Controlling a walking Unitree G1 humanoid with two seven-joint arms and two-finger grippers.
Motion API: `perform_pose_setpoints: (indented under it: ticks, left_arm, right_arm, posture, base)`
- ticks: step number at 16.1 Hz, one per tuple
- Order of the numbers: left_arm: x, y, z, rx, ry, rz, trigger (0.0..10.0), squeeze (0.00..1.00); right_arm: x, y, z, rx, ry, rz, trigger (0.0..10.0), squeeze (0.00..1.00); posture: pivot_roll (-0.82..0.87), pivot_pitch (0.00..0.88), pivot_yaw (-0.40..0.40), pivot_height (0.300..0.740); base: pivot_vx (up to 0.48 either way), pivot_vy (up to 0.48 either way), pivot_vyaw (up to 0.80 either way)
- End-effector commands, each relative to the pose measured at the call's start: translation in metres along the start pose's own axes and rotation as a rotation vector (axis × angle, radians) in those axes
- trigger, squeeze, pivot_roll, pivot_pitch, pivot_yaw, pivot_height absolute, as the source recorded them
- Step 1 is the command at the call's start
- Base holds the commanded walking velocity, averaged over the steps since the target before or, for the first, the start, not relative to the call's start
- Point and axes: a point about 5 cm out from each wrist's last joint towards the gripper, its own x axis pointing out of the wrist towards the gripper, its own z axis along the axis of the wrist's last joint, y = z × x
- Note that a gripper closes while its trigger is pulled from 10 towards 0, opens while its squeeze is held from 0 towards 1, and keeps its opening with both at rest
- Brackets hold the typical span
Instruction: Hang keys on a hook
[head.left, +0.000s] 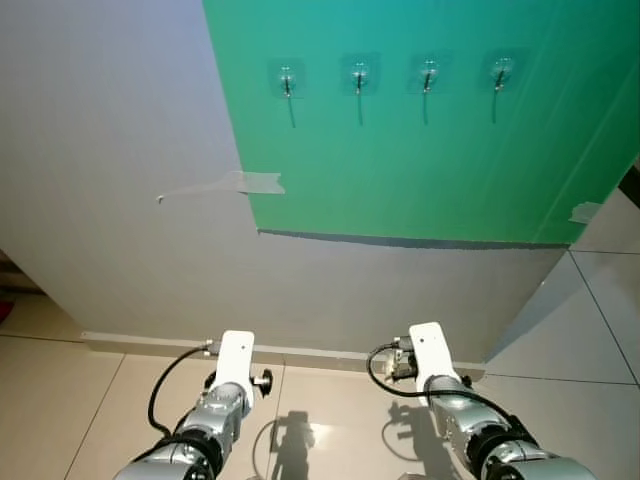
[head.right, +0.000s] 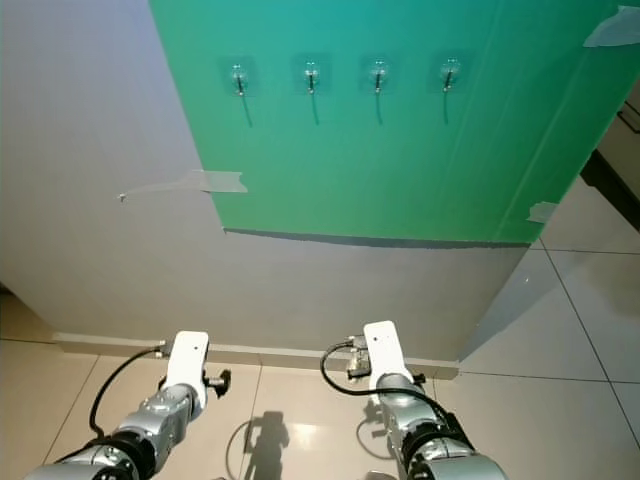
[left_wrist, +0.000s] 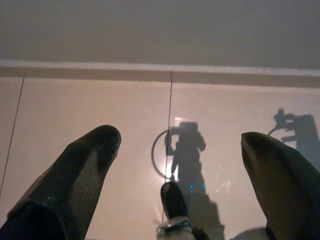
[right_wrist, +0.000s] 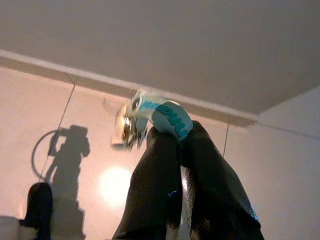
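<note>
Several clear adhesive hooks (head.left: 360, 78) sit in a row high on a green sheet (head.left: 430, 170) fixed to the wall ahead. In the right wrist view my right gripper (right_wrist: 180, 132) is shut on a teal key strap (right_wrist: 170, 117), and metal keys (right_wrist: 128, 129) dangle from its tip, blurred. It hangs low over the floor, far below the hooks. My left gripper (left_wrist: 180, 145) is open with nothing between its fingers (left_wrist: 95, 150), also pointing at the floor. Both silver arms, the left arm (head.left: 225, 400) and the right arm (head.left: 445, 395), reach forward at the bottom of the eye views.
A white wall (head.left: 110, 150) carries the green sheet, with a strip of tape (head.left: 235, 184) at the sheet's left edge. A skirting board (head.left: 150, 342) meets a glossy tiled floor (head.left: 330, 410). The wall ends in a corner at the right (head.left: 530, 300).
</note>
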Motion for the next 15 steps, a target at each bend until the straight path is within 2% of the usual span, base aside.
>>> perform_pose_setpoints:
  ticks: [1,8,11,15]
  left_arm:
    - [-0.001,0.009,-0.012,0.019,0.054,0.023,10.0,0.00]
    - [-0.003,0.022,-0.022,0.016,0.100,0.059,10.0,0.00]
    - [-0.005,0.023,-0.031,0.038,0.130,0.054,10.0,0.00]
    - [-0.005,0.024,-0.031,0.037,0.131,0.057,10.0,0.00]
  right_arm:
    - [-0.002,0.000,-0.011,-0.002,0.050,-0.008,0.0,0.00]
    - [-0.004,-0.006,-0.026,-0.021,0.105,-0.017,0.0,0.00]
    - [-0.005,-0.005,-0.031,-0.028,0.120,0.003,0.0,0.00]
    - [-0.006,-0.005,-0.034,-0.009,0.130,0.001,0.0,0.00]
  posture:
    - [-0.14,0.000,0.067,0.740]
    - [-0.15,0.000,0.070,0.740]
    - [-0.16,0.000,0.070,0.740]
    - [-0.16,0.000,0.075,0.740]
  base:
    - [0.000,0.000,0.00]
    - [0.000,0.000,0.00]
    - [0.000,0.000,0.00]
    - [0.000,0.000,0.00]
